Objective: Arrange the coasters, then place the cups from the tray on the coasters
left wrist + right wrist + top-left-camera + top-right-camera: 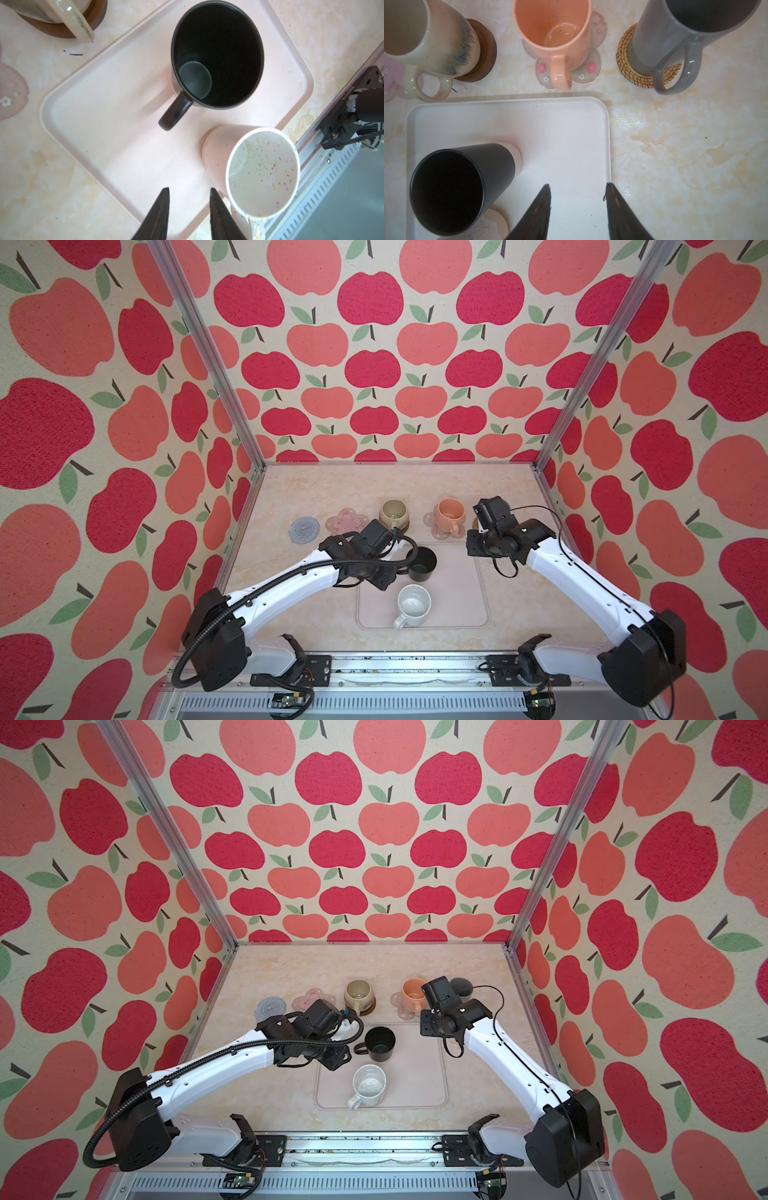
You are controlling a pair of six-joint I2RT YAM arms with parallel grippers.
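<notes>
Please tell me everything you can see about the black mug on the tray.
The black mug looks like matte ceramic, black inside and out, with a pale unglazed band at its foot. It widens from foot to rim and has one black loop handle. It stands upright and empty on the far part of the tray, apart from the white mug. The left tool and the right tool do not touch it.
</notes>
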